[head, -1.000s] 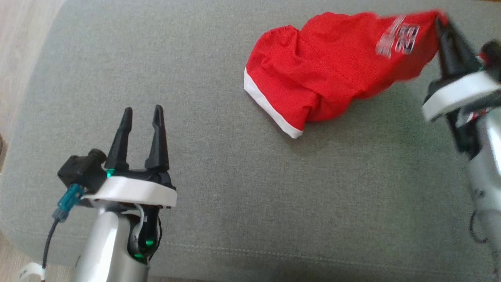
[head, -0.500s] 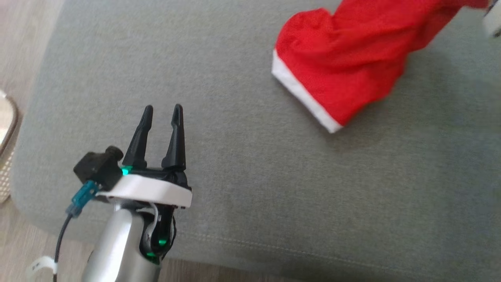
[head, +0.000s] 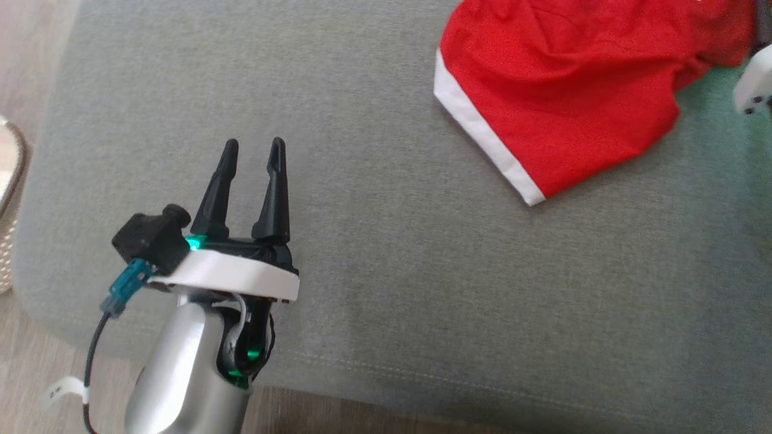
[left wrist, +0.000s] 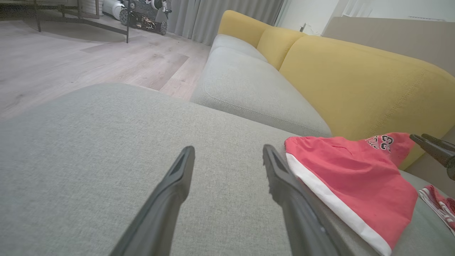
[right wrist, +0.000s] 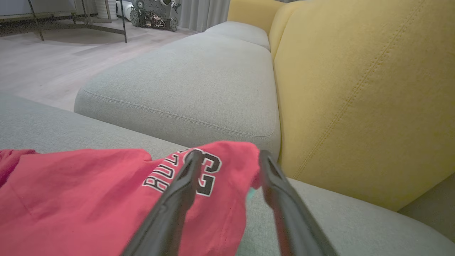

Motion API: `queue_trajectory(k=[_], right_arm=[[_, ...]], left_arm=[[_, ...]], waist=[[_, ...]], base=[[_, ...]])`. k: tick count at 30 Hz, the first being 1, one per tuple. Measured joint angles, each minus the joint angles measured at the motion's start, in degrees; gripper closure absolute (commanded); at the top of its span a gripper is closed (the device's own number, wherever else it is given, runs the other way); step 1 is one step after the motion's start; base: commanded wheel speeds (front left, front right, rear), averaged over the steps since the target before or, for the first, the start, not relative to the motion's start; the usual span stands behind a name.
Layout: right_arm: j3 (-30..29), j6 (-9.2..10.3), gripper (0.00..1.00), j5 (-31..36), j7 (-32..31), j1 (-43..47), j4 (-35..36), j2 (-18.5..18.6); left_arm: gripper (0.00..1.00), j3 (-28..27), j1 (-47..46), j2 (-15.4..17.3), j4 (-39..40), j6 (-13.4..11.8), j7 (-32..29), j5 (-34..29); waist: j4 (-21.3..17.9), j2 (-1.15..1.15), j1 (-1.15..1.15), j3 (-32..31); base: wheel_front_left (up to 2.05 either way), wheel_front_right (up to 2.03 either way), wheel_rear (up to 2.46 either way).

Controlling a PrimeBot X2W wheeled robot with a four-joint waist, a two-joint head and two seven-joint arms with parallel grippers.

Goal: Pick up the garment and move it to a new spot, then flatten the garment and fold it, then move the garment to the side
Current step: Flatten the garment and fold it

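The garment point(head: 561, 90) is red cloth with a white hem, lying rumpled on the grey sofa cushion point(head: 422, 271) at the upper right. Its corner with black-and-white print point(right wrist: 199, 170) peaks up between the spread fingers of my right gripper point(right wrist: 229, 154), which is open. In the head view that gripper's white wrist point(head: 754, 84) sits at the right edge. My left gripper point(head: 253, 144) hovers open over bare cushion at the lower left, well apart from the garment point(left wrist: 348, 177), nothing between its fingers point(left wrist: 185, 170).
A yellow backrest point(right wrist: 355, 89) rises right behind the garment. A second grey cushion point(right wrist: 185, 81) lies beyond it, with wood floor point(left wrist: 71, 53) past that. A striped red-and-white cloth point(left wrist: 437, 206) lies near the garment. A pale basket point(head: 6, 211) stands off the cushion's left edge.
My right gripper has opened and let go of the garment's printed corner, and the cloth has settled on the cushion. The head camera has shifted. The left gripper stays open.
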State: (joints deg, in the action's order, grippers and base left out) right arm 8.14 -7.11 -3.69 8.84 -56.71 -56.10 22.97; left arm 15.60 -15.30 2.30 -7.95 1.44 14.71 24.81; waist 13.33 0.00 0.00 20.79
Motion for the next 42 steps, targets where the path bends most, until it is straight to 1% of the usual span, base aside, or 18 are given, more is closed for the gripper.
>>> queue_trajectory(k=[5, 9, 12, 19, 24, 28, 33, 37, 40, 42], right_arm=[[0.2, 0.00, 0.00, -0.7, 3.3, -0.1, -1.4, -2.3], [0.7, 0.00, 0.00, -2.6, 4.6, 0.2, -0.6, -4.0], [1.3, 0.00, 0.00, -4.1, 5.2, 2.1, 1.9, -5.3], [1.8, 0.00, 0.00, -8.4, 5.5, 10.1, 9.4, -7.4], [0.4, 0.00, 0.00, -11.2, 5.5, 16.8, 16.4, -9.7], [-1.3, 0.00, 0.00, -13.2, 5.5, 24.4, 22.9, -12.0], [-2.0, 0.00, 0.00, -13.2, 5.5, 33.9, 28.4, -14.6], [-2.5, 0.00, 0.00, -12.9, 4.8, 36.2, 30.4, -15.7], [-2.2, 0.00, 0.00, -13.0, 2.9, 36.3, 32.2, -16.3], [-1.4, 0.00, 0.00, -14.3, 1.1, 36.3, 32.8, -16.9]], left_arm=[[0.00, -0.5, -0.4, 0.0, -0.5, 0.1, 0.0, -0.6], [0.00, -1.2, -0.4, 0.0, -0.7, 0.1, 0.0, -1.1], [0.00, -1.8, -0.2, 0.0, -0.9, 0.1, 0.0, -1.6], [0.00, -3.0, 1.4, 0.0, -0.9, 0.6, 0.0, -2.0], [0.00, -3.2, 2.7, 0.0, -0.9, 0.6, 0.0, -2.6], [0.00, -3.4, 3.4, 0.0, -0.6, 0.6, 0.0, -2.5], [0.00, -3.4, 4.7, 0.0, -0.7, 0.7, 0.0, -2.5], [0.00, -3.4, 4.8, 0.0, -0.8, 0.7, 0.0, -2.5], [0.00, -3.0, 4.7, 0.0, -0.8, 0.9, 0.0, -2.5], [0.00, -2.7, 4.7, 0.0, -0.9, 1.0, 0.0, -2.5]], waist=[[-2.0, 0.00, 0.00, -0.7], [-3.6, 0.00, 0.00, -2.6], [-5.0, 0.00, 0.00, -4.1], [-8.3, 0.00, 0.00, -7.7], [-10.3, 0.00, 0.00, -9.6], [-11.5, 0.00, 0.00, -10.4], [-12.4, 0.00, 0.00, -10.5], [-12.6, 0.00, 0.00, -10.3], [-12.2, 0.00, 0.00, -9.9], [-11.6, 0.00, 0.00, -9.6]], base=[[0.00, 0.00, 0.00], [0.00, 0.00, 0.00], [0.00, 0.00, 0.00], [0.00, 0.00, 0.00], [0.00, 0.00, 0.00], [0.00, 0.00, 0.00], [0.00, 0.00, 0.00], [0.00, 0.00, 0.00], [0.00, 0.00, 0.00], [0.00, 0.00, 0.00]])
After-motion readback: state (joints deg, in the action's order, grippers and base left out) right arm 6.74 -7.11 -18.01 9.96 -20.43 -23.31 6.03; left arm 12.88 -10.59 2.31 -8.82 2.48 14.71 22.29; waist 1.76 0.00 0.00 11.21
